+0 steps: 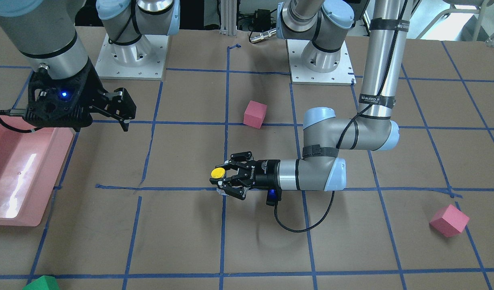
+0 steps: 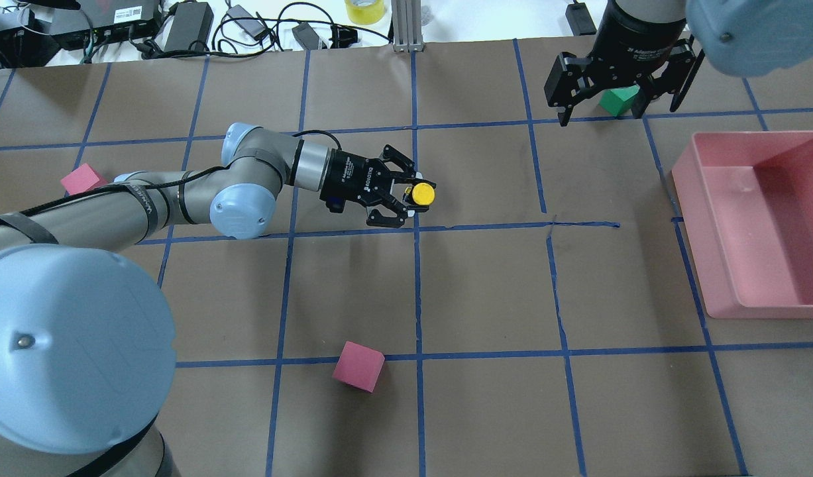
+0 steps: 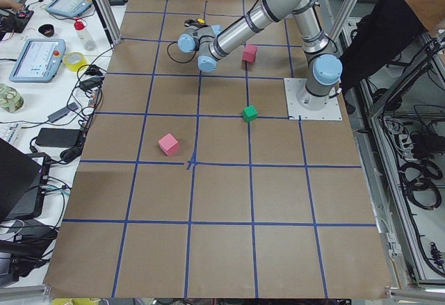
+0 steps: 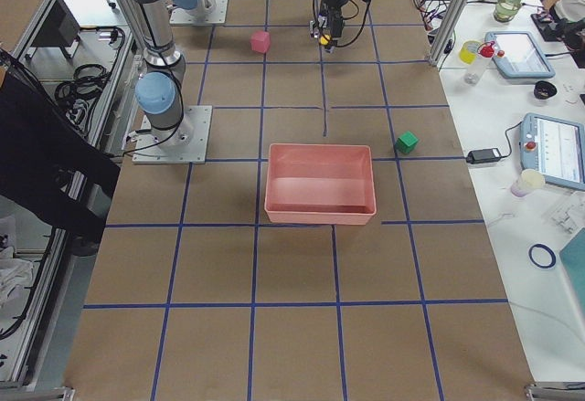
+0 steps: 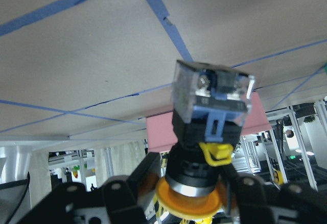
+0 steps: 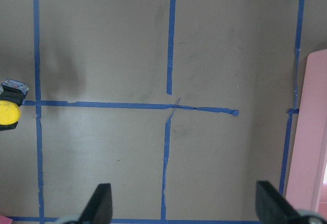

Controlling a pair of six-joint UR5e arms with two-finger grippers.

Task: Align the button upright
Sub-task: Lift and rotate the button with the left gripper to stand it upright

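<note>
The button (image 1: 218, 173) has a round yellow cap and a black-and-grey body. It sits between the fingers of my left gripper (image 1: 226, 180), which lies low and level over the middle of the table and is shut on it. In the overhead view the button (image 2: 421, 194) has its cap facing up in the left gripper (image 2: 409, 199). In the left wrist view the clear-and-black body (image 5: 212, 101) points at the table; I cannot tell whether it touches. My right gripper (image 2: 619, 111) is open and empty, high above the table's far right; it also shows in the front view (image 1: 125, 112).
A pink bin (image 2: 684, 192) stands at the right side. Pink cubes lie near the front (image 2: 358, 366) and at the far left (image 2: 83, 179). A green cube (image 2: 617, 99) lies under the right gripper. Blue tape lines grid the brown table.
</note>
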